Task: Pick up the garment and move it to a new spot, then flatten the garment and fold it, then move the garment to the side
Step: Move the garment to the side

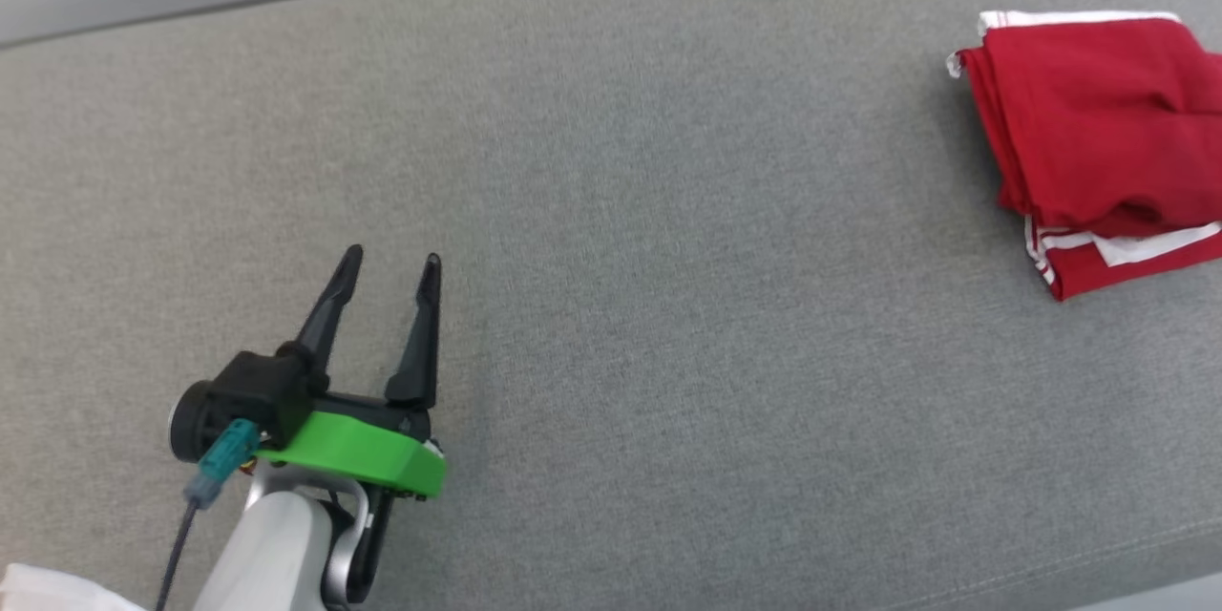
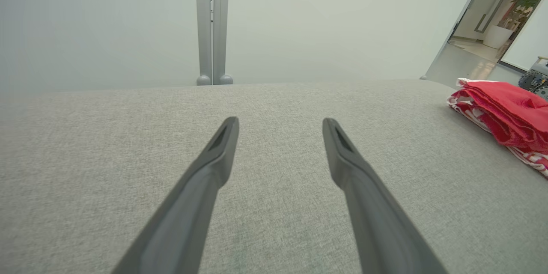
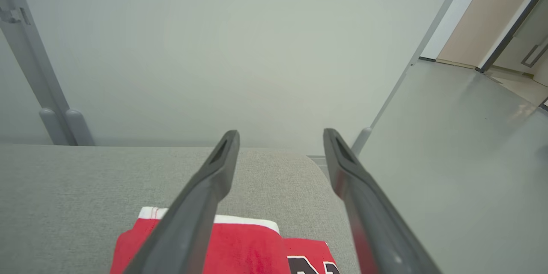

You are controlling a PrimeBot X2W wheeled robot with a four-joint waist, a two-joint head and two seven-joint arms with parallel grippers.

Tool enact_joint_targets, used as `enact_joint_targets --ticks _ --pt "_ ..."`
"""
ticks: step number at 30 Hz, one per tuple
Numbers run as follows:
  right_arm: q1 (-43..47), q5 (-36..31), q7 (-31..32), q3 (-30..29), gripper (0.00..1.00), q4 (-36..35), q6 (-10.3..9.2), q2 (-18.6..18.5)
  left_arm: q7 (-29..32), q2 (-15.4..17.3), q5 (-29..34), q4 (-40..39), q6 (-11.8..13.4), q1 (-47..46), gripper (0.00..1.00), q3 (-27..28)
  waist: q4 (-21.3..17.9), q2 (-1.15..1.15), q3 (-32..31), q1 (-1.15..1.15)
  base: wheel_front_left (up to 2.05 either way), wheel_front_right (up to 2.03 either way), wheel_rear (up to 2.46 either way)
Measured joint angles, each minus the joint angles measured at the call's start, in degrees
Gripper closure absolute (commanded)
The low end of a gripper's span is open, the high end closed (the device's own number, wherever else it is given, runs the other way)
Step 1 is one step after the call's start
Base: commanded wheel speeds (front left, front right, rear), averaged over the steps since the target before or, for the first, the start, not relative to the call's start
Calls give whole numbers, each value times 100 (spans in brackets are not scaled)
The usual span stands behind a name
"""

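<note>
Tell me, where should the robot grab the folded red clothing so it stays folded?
Probably the thick stacked edge facing the middle of the grey cushion. The red garment lies in flat layers that line up there, so the open right gripper, over it, could come down and pinch them all together. At the near edge loose white-striped layers poke out and might slip apart.

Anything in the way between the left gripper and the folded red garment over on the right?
Nothing visible. Bare gray cushion runs from the open left gripper across to the red garment, which lies folded near the cushion's right end.
</note>
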Motion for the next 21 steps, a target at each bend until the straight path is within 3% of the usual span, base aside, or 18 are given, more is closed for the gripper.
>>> enact_joint_targets --ticks 6,10,16,21 --pt "1499 -1066 0 -1764 0 -1350 0 681 -8 141 -53 -438 130 358 0 556 38 0 -595 0 0 0 0" --pt "2523 -1628 0 -2480 0 -2153 0 1109 -9 180 -60 -557 236 566 0 786 103 0 -923 0 0 0 0" --pt "3846 -2136 0 -3070 0 -3027 -1 1697 -8 74 -75 -501 293 937 0 931 294 0 -1282 0 0 0 0" --pt "4677 -2356 0 -3337 0 -3482 0 1950 -9 -83 78 -433 244 1160 0 1047 508 0 -1467 0 0 0 0"
